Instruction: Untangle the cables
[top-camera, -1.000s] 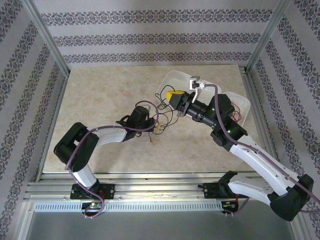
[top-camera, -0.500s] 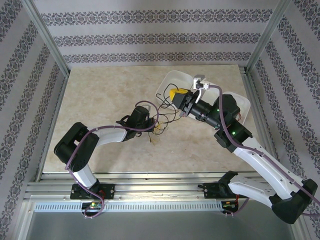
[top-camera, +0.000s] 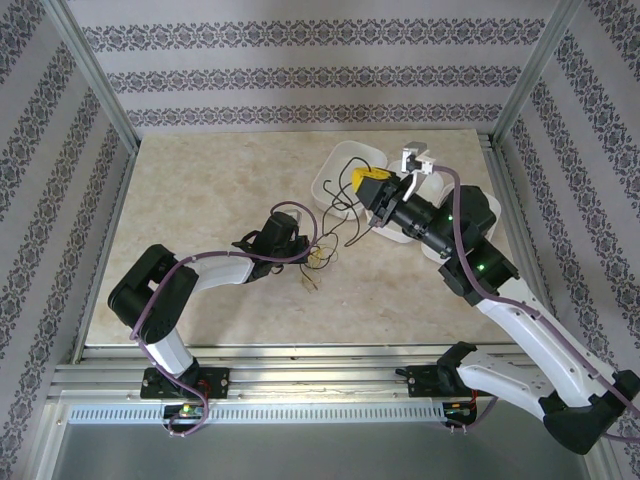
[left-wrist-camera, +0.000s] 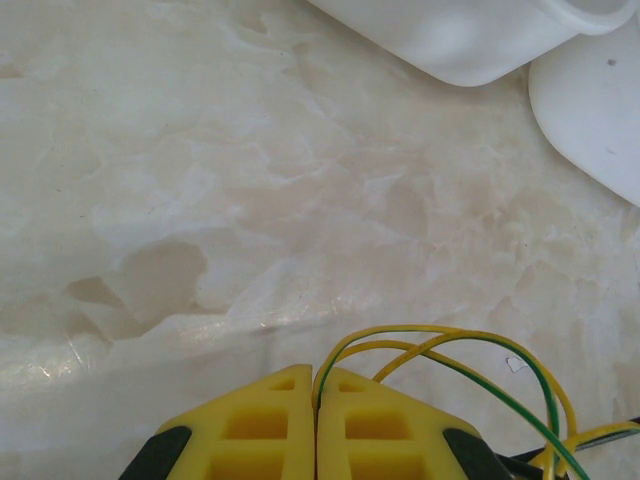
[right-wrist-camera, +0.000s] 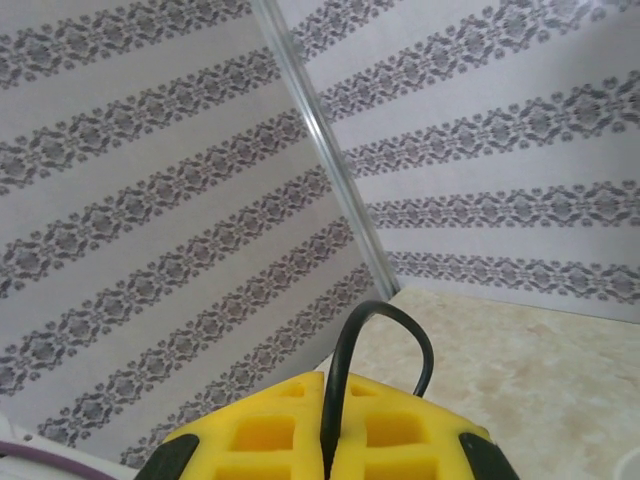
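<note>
Black cable (right-wrist-camera: 342, 350) is pinched in the closed right claw (right-wrist-camera: 328, 390), raised over the white tray (top-camera: 328, 165) at 1 o'clock of the knot. At 9 o'clock of the knot, the left claw (left-wrist-camera: 317, 385) is clamped shut on the yellow-green cable (left-wrist-camera: 455, 350), low over the counter (left-wrist-camera: 200, 200). Between them, in the top view, thin strands cross in 1 loose tangle (top-camera: 322, 245). Judgement: the pull-apart is underway but nothing is freed. The cables look joined, with 0 laid out separately. The red cable is hard to pick out.
</note>
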